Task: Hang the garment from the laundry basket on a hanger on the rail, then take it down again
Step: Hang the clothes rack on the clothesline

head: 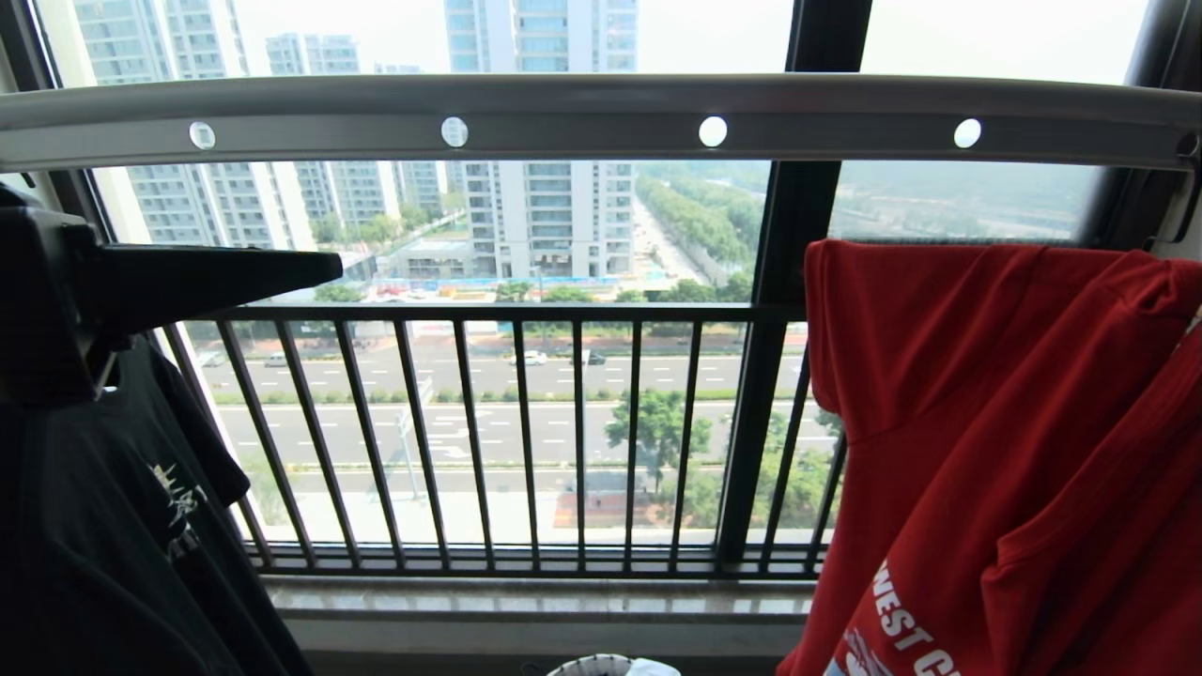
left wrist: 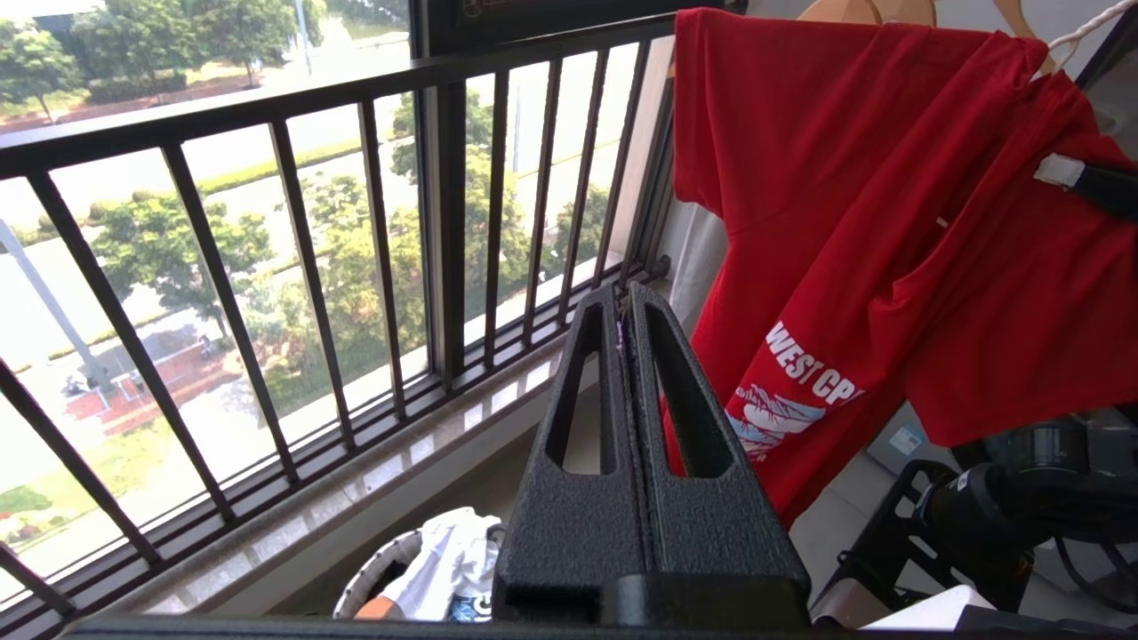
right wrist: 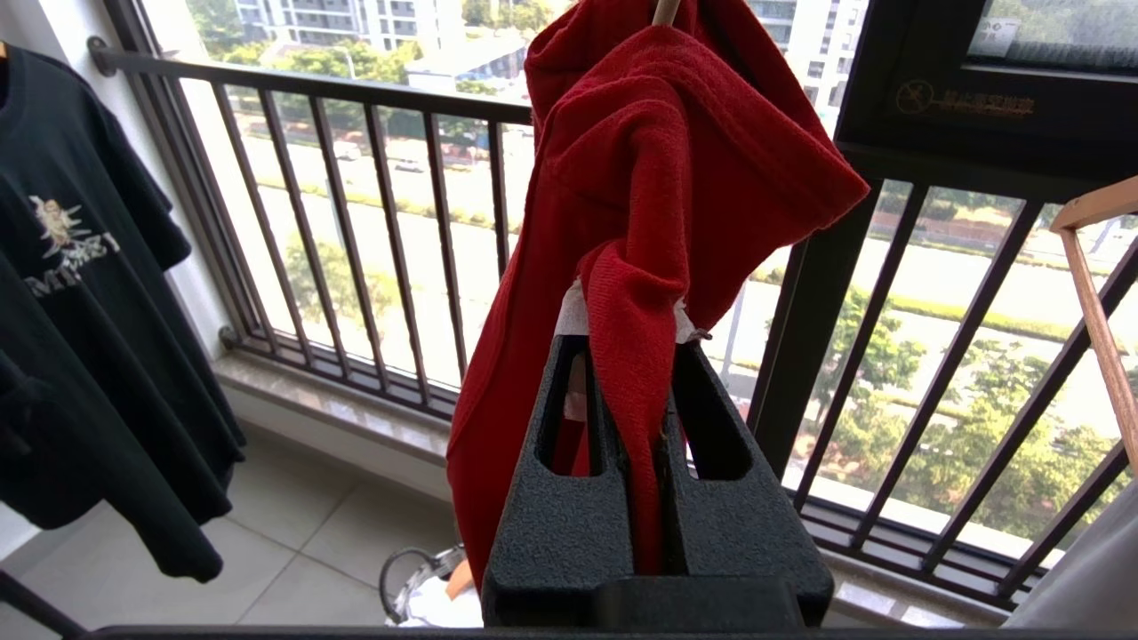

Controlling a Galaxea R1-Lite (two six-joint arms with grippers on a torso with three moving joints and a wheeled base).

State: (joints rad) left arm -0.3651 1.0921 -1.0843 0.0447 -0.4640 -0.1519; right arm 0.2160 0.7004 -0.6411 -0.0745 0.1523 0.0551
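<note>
The red "WEST COAST" garment point(head: 986, 422) hangs at the right, below the grey holed rail point(head: 601, 117). My right gripper point(right wrist: 627, 342) is shut on a fold of its red cloth near the neck label. A thin cream-white hanger point(left wrist: 1080, 25) shows at the garment's top; its hook is out of view. My left gripper point(left wrist: 622, 293) is shut with nothing between its fingers, held out left of the garment toward the window; in the head view the left gripper point(head: 331, 268) sits at the left. The laundry basket point(left wrist: 378, 569) stands on the floor below, with white cloth in it.
A black printed T-shirt point(head: 113, 545) hangs at the far left. The black barred balcony railing point(head: 526, 432) and stone sill point(head: 526, 601) run across in front. A light wooden hanger point(right wrist: 1093, 267) is at the right, and a black frame point(left wrist: 898, 524) stands on the floor.
</note>
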